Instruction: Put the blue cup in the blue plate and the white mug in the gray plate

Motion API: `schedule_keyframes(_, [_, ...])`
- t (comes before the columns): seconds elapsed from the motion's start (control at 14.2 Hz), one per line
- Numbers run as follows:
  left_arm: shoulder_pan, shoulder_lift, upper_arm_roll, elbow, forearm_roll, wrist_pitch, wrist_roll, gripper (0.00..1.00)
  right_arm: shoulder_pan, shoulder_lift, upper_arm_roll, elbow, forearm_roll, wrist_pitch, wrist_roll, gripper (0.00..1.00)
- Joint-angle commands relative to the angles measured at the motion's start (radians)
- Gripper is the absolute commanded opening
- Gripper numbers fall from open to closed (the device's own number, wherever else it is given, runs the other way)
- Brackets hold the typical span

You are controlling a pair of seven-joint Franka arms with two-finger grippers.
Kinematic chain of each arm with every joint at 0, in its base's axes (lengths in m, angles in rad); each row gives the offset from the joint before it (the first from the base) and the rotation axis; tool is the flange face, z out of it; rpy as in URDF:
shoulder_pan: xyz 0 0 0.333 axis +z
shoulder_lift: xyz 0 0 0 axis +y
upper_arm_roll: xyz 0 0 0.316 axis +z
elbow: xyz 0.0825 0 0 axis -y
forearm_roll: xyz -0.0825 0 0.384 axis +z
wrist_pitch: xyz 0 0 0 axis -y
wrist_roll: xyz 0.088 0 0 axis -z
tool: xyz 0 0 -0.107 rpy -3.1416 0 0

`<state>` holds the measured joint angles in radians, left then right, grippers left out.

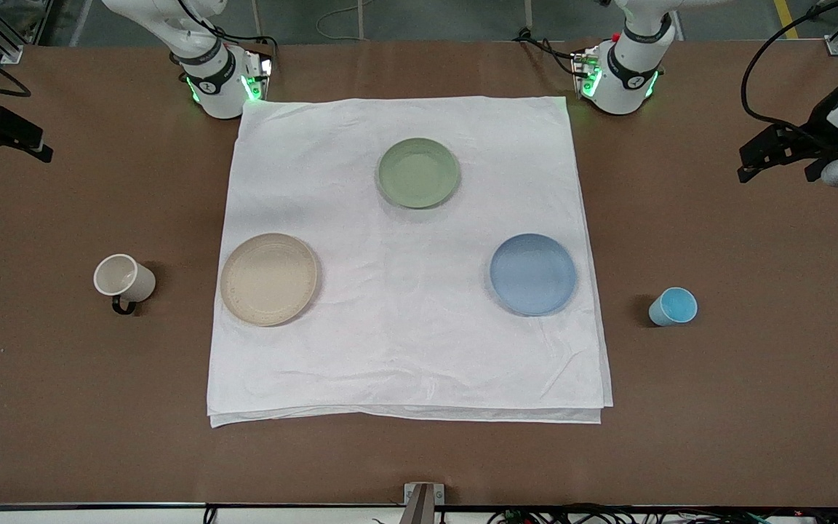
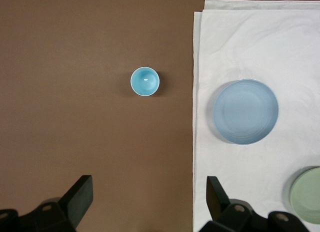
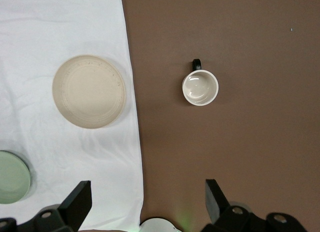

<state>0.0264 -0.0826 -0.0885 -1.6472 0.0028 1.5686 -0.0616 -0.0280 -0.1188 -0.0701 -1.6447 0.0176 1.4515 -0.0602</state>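
The blue cup (image 1: 673, 306) stands upright on the bare table at the left arm's end, beside the blue plate (image 1: 533, 274) on the white cloth. The white mug (image 1: 124, 278) stands upright at the right arm's end, handle toward the front camera, beside the gray plate (image 1: 268, 279). My left gripper (image 1: 775, 169) hangs open and empty high over the table's left end; its wrist view shows the gripper (image 2: 150, 197), cup (image 2: 145, 81) and blue plate (image 2: 245, 111). My right gripper (image 1: 12, 149) hangs open and empty high over the right end; its wrist view shows the gripper (image 3: 148, 197), mug (image 3: 200, 87) and gray plate (image 3: 89, 91).
A pale green plate (image 1: 418, 172) lies on the white cloth (image 1: 404, 349) nearer the robot bases. The cloth covers the table's middle, and brown tabletop (image 1: 739, 378) surrounds it. All three plates are empty.
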Motion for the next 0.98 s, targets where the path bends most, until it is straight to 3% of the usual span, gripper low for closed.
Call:
schedule_keyframes(0.0, [0.001, 0.009, -0.002, 0.023, -0.006, -0.021, 0.02, 1.0, -0.021, -0.013, 0.004, -0.009, -0.005, 0.009, -0.033, 1.0])
schedule_keyframes(0.35, [0.018, 0.066, 0.007, 0.029, 0.028, -0.024, 0.023, 1.0, -0.013, -0.01, 0.003, 0.009, -0.01, 0.004, -0.035, 1.0])
schedule_keyframes(0.49, [0.067, 0.141, 0.007, 0.017, 0.04, -0.013, 0.031, 1.0, -0.016, 0.062, 0.003, 0.023, -0.014, 0.007, -0.03, 1.0])
schedule_keyframes(0.77, [0.167, 0.253, 0.003, -0.101, 0.04, 0.212, 0.029, 1.0, -0.055, 0.239, -0.005, 0.054, -0.016, 0.173, -0.036, 1.0])
schedule_keyframes(0.91, [0.168, 0.305, 0.006, -0.166, 0.039, 0.327, 0.026, 1.0, -0.066, 0.315, -0.007, 0.071, -0.015, 0.243, -0.036, 1.0])
